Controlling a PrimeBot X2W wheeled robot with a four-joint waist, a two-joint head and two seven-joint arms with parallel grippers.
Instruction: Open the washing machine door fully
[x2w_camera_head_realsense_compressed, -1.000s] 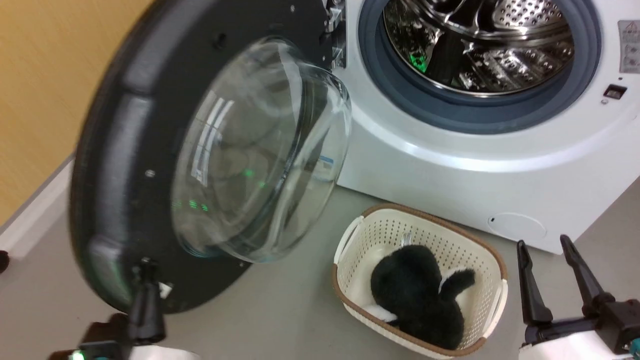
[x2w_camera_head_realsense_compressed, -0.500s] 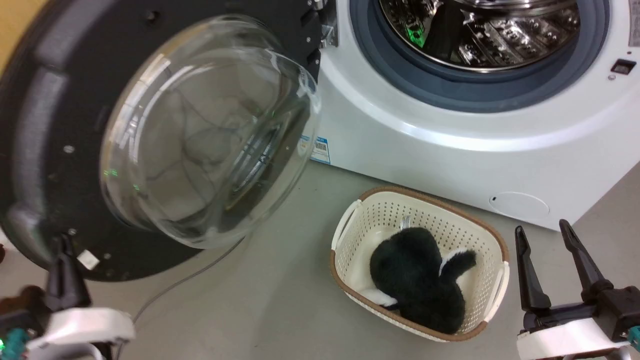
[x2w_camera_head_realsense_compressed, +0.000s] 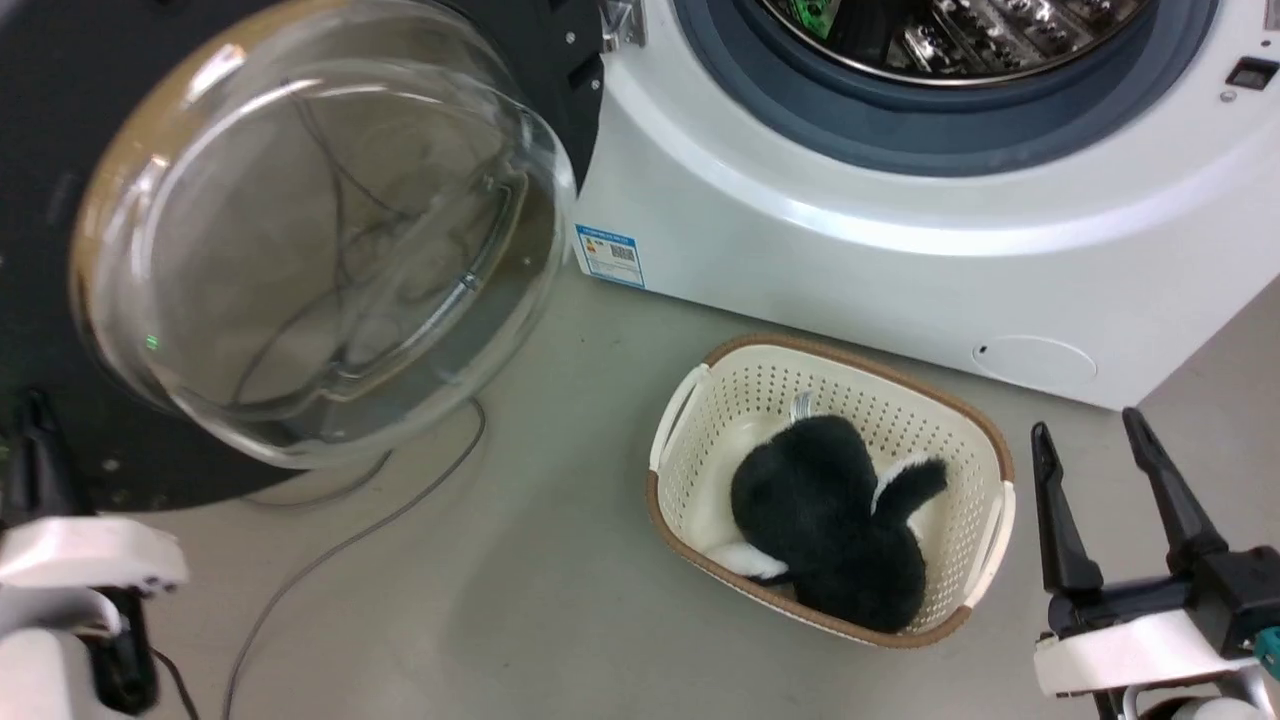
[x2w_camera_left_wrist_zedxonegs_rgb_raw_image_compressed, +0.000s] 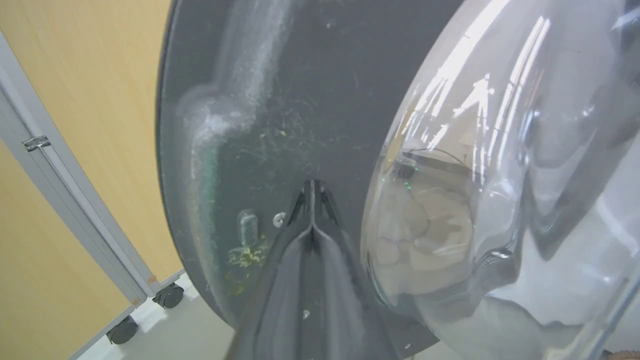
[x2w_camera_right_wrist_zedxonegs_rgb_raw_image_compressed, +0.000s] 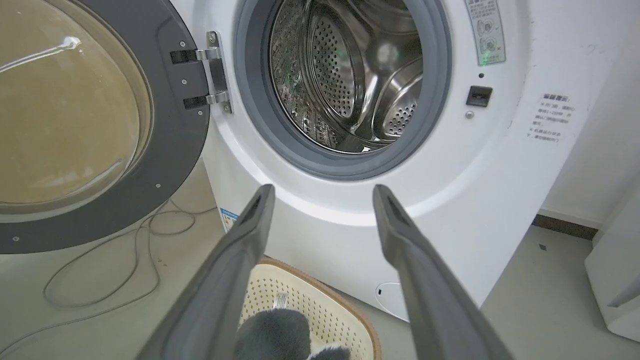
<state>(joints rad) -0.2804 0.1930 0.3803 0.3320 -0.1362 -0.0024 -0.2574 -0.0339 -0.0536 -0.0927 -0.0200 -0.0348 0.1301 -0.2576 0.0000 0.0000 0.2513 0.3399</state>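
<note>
Door (x2w_camera_head_realsense_compressed: 40, 150) sits wider than a second ago, looks nearly fully open. Left gripper (x2w_camera_left_wrist_zedxonegs_rgb_raw_image_compressed: 312, 192) clenched empty, tips at its inner face. Right gripper (x2w_camera_head_realsense_compressed: 1085, 425) spread, idle.

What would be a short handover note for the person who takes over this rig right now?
Left pincer: shut, empty, tips at the black inner face of the washing machine door.
Right pincer: open, empty, idle beside the basket.
Door: swung wide to the left of the washing machine; drum uncovered.
Left to do: perhaps push further; whether the hinge is at its stop cannot be told.
</note>
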